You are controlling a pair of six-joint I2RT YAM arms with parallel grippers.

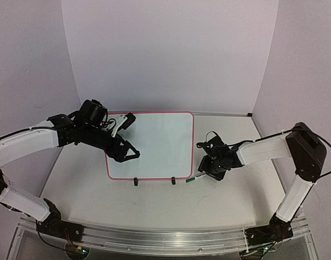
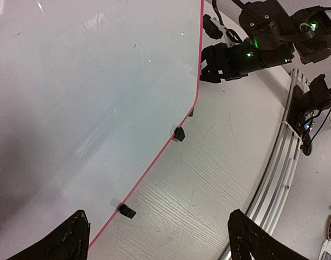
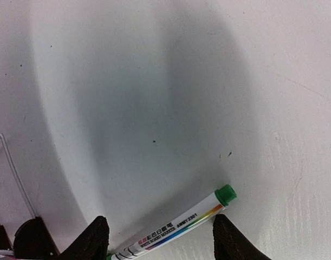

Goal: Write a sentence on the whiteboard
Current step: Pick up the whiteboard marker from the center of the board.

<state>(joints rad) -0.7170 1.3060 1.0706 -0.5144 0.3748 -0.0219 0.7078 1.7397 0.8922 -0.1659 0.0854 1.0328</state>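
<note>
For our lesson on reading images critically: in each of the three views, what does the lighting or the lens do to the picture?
Top external: even, soft light on the whiteboard, only faint shadows. Left wrist: the whiteboard's gloss shows small glare specks, and the rail bows from lens distortion. Right wrist: a broad soft shadow darkens the table above the marker.

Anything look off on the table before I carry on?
Nothing is spilled or damaged. The whiteboard lies flat and blank, with no writing on it. The marker lies loose on the table off the board's near right corner, between the fingers of the open right hand, not gripped.
</note>
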